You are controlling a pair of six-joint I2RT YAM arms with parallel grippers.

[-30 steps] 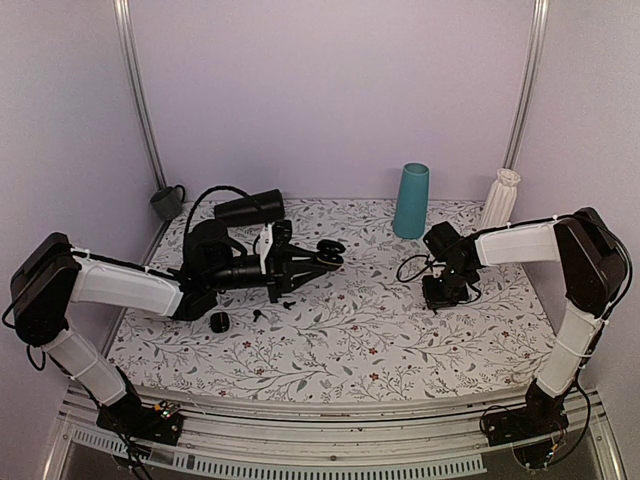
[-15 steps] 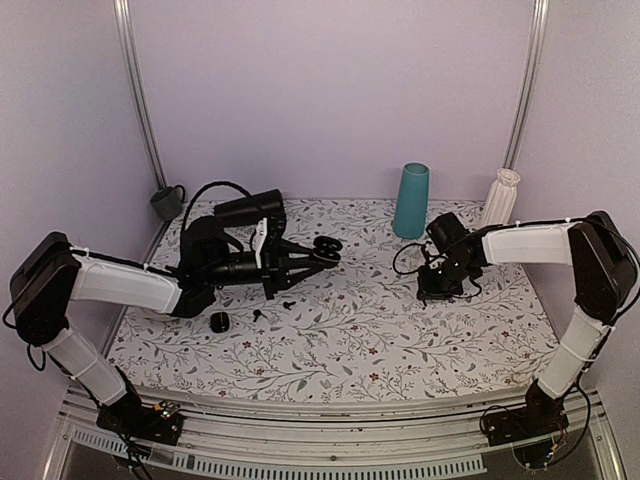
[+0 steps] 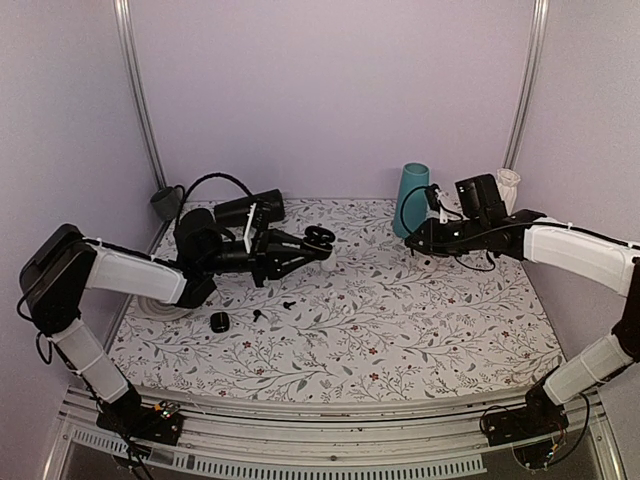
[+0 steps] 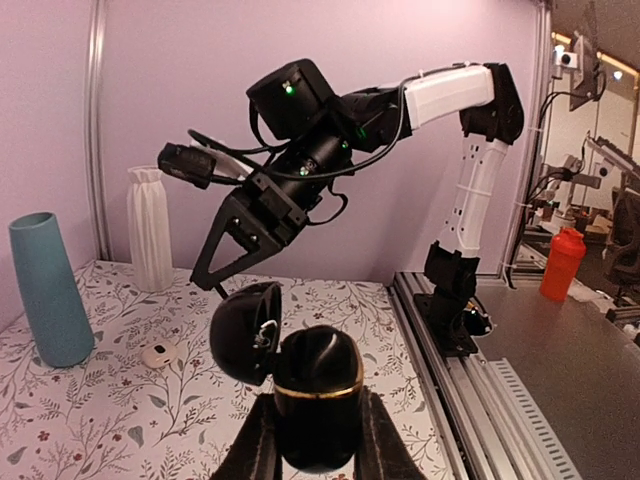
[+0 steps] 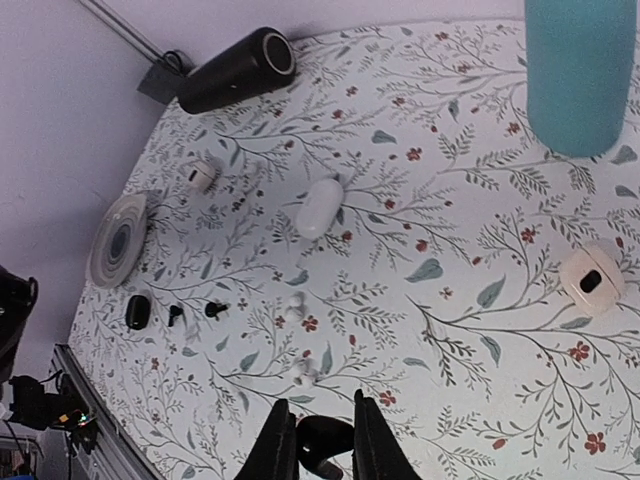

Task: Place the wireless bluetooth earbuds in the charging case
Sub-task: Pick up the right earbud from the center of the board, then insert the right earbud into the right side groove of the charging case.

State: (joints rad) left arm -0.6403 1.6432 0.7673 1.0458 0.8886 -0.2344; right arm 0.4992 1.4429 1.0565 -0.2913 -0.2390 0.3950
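Note:
My left gripper (image 3: 312, 246) is shut on a black charging case (image 4: 318, 395) with a gold band, held in the air with its lid (image 4: 243, 330) open to the back. My right gripper (image 3: 414, 240) is raised above the table, right of the case and apart from it. It is shut on a black earbud (image 5: 327, 446); its fingers also show above the lid in the left wrist view (image 4: 232, 262). Two white earbuds (image 5: 295, 305) (image 5: 305, 372) and two black earbuds (image 5: 213, 310) (image 5: 175, 315) lie on the table.
A teal cup (image 3: 411, 200) and a white vase (image 3: 503, 192) stand at the back right. A black cylinder (image 5: 235, 70), a white case (image 5: 320, 207), a round beige case (image 5: 592, 280), a grey disc (image 5: 118, 240) and a small black case (image 3: 219, 321) lie on the floral table.
My right gripper has risen off the table and swung left and back, toward the case. My left gripper has lifted the open case slightly up and back.

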